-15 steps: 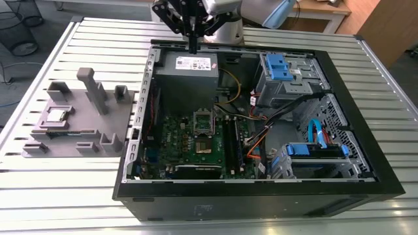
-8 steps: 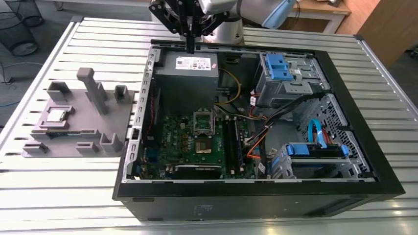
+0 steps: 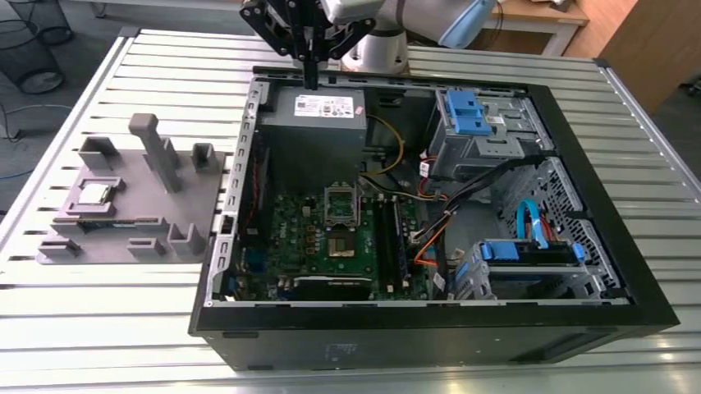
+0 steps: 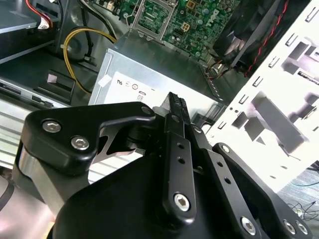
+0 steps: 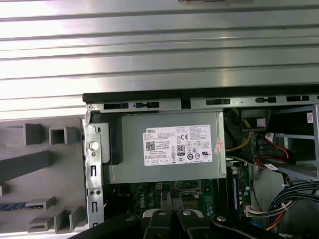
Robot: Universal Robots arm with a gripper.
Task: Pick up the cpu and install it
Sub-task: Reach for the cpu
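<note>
Exterior view showed the pincer (image 3: 311, 80) with its fingers pressed together and nothing between them, hanging just above the grey power supply (image 3: 315, 123) at the far edge of the open computer case (image 3: 438, 318). The cpu (image 3: 97, 194) lay flat on a grey holder (image 3: 137, 226) outside the case, well apart from the pincer, toward the exterior view's left. The processor socket (image 3: 341, 209) sat on the green motherboard (image 3: 295, 238), beyond the power supply from the pincer.
</note>
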